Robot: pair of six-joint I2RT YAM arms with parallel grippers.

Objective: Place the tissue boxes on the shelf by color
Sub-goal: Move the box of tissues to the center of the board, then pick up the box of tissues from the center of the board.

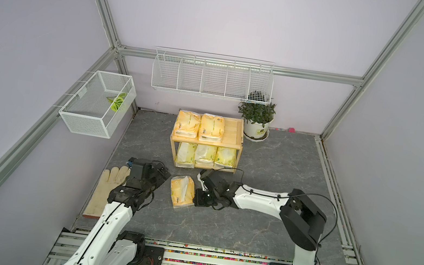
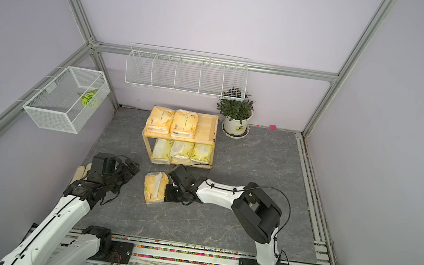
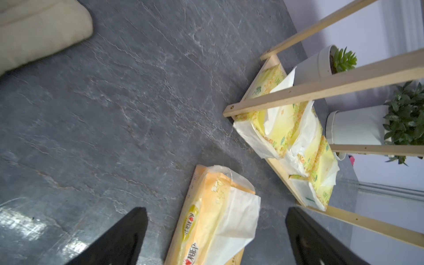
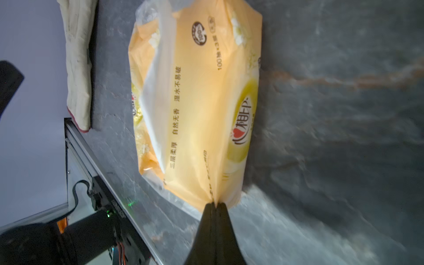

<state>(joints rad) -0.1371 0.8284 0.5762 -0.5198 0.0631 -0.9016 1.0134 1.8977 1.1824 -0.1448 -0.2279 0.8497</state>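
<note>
Three lilac walls and a front aluminium rail bound the dark, veined, stone-look surface, whose right half and front strip lie bare. In front of the back wall stands the pale wooden shelf, square slats with a raised rim; its top tray carries two orange-yellow packs side by side at the left, one slot bare at the right end, and three lemon-yellow packs, soft and crinkled with white tissue poking out, fill the lower tier. A cream fabric glove lies flat near the left edge, partly under the left arm. Between the arms, just in front of the shelf, the sixth pack, glossy orange-yellow plastic, lies on the surface. The right end effector is pinched tight on the end seam of its wrapper; the left end effector hangs with jaws wide apart, holding nothing.
</note>
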